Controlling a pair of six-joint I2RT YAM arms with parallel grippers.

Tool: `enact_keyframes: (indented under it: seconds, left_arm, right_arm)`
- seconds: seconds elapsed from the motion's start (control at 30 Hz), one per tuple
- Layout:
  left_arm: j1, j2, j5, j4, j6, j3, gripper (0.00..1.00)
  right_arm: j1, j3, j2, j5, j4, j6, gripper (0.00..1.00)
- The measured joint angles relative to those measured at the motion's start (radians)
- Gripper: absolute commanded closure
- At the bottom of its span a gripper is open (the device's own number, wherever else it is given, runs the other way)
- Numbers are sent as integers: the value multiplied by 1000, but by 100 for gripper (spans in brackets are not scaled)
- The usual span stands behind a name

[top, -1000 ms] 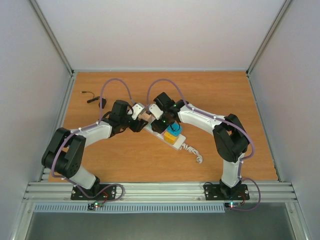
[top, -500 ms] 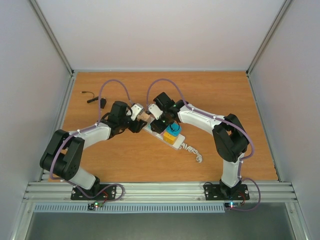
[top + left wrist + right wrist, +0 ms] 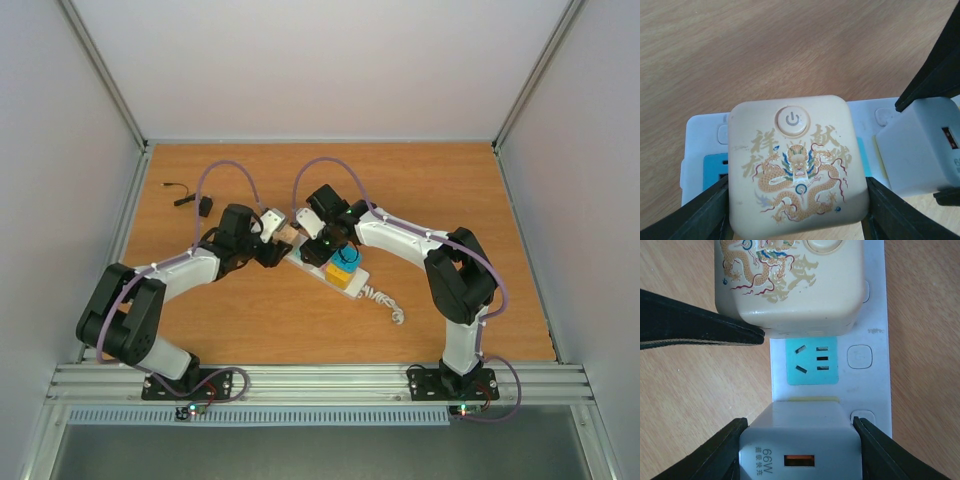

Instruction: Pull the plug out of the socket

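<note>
A long white rectangular power strip (image 3: 875, 305) lies slantwise near the middle of the orange-brown wooden table (image 3: 450, 200), its short white cord (image 3: 385, 298) curling off the near right end. On the far end of the strip sits a cream square plug (image 3: 797, 160) with a painted dragon and a round power button. The left gripper (image 3: 797, 182) is clamped on it, one black finger pressed against each side. Beside it, across one bare teal outlet (image 3: 812, 362), stands a pale grey charger block (image 3: 800, 440) marked 66W. The right gripper (image 3: 799, 422) has its fingers closed against the block's two flanks. The block has not lifted from its outlet; whether the cream plug has lifted from its own cannot be told. Further along the strip stand a blue plug (image 3: 347, 258) and a yellow block (image 3: 341, 279).
</note>
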Motion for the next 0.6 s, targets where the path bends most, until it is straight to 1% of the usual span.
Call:
enact_keyframes:
  seconds: [0.3, 0.6]
  left_arm:
    - [0, -8, -1, 18, 6, -13, 59]
    - [0, -9, 5, 6, -9, 31, 61]
  right_arm:
    - [0, 0, 2, -5, 2, 0, 60]
    - [0, 2, 4, -3, 8, 2, 60]
